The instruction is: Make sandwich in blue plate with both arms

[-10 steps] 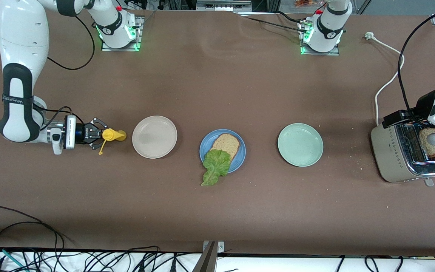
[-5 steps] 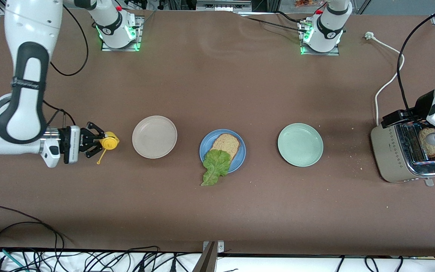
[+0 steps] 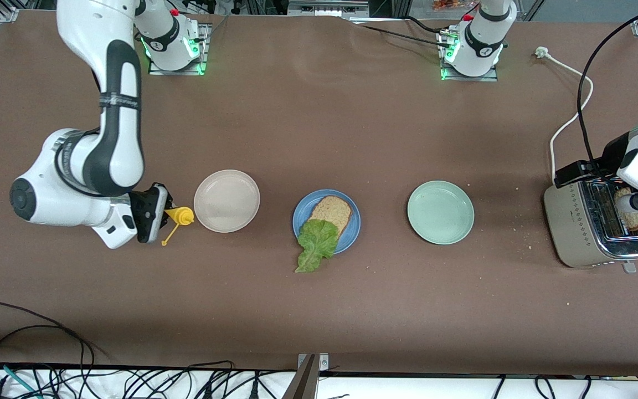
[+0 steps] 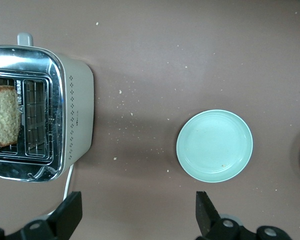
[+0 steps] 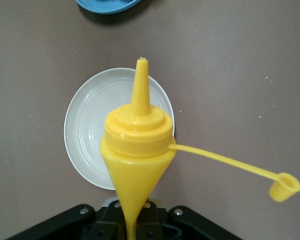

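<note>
Table [image 3: 319,127] – matt brown covering, cloth-like, faintly wrinkled near arm bases.
Toaster [image 3: 596,227] – smooth cream shell with shiny chrome top rim [image 4: 55,107], dotted pattern on side.
Bread slice in toaster [image 4: 4,122] and bread slice on blue plate [image 3: 331,211] – rough, porous, speckled crumb.
Blue plate [image 3: 299,216], beige plate [image 3: 226,200], pale green plate [image 3: 440,212] – smooth, low sheen.
Lettuce leaf [image 3: 315,243] – ruffled, matt.
Yellow squeeze bottle [image 5: 138,150] – smooth glossy plastic, tethered cap [image 5: 284,186].
Arm shells – glossy white plastic.

Even, bright overhead light, soft shadows under plates, sharp focus, no glare.
</note>
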Motion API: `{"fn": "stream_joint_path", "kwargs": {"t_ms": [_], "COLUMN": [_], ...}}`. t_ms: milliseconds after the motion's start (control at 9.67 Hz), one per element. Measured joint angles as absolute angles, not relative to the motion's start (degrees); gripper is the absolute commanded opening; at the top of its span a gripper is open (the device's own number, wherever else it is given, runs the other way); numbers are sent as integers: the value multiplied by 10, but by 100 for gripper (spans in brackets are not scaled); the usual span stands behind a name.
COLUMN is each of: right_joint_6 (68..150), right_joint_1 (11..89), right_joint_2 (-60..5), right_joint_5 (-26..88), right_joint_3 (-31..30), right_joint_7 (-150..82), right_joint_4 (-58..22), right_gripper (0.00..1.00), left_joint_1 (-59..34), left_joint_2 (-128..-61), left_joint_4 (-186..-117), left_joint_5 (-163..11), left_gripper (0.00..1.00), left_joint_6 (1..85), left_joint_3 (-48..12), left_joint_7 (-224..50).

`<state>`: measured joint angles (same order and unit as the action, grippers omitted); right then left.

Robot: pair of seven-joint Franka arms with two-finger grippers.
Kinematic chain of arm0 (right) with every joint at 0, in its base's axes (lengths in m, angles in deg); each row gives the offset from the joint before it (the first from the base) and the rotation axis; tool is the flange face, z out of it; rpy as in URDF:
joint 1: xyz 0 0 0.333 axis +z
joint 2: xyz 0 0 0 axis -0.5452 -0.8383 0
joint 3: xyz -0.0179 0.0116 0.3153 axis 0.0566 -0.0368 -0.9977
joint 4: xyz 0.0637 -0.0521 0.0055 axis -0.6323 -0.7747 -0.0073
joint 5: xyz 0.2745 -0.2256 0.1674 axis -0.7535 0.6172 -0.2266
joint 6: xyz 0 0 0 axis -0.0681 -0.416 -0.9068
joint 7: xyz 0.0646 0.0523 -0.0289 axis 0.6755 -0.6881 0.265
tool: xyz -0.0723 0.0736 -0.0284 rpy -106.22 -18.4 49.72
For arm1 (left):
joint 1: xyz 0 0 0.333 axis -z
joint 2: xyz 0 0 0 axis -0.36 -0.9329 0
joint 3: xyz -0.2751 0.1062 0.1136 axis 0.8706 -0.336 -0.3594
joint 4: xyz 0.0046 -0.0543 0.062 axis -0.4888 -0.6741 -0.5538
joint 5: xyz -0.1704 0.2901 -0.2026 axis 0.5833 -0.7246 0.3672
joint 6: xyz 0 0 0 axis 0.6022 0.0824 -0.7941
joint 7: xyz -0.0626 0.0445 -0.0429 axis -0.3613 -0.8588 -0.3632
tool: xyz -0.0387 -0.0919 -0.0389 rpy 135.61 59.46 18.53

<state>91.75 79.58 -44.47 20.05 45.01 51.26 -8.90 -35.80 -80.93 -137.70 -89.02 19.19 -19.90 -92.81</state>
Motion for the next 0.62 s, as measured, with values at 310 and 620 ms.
{"fn": "stream_joint_path", "kwargs": {"t_ms": [310, 620], "right_joint_6": [918, 919], "right_joint_1": [853, 908], "right_joint_2": [-444, -445], "right_joint_5": [297, 401], "right_joint_3": [451, 452], "right_joint_7": [370, 290], "right_joint_4": [-28, 6], "right_gripper": [0, 0], "left_joint_1": [-323, -323], "left_joint_2": [-809, -809], "left_joint_4": [-1376, -1376], "left_joint_5": [-883, -883], "left_gripper": [100, 100], "left_joint_6": [190, 188], "left_joint_3": [-245, -250], "left_joint_7": [-898, -875]}}
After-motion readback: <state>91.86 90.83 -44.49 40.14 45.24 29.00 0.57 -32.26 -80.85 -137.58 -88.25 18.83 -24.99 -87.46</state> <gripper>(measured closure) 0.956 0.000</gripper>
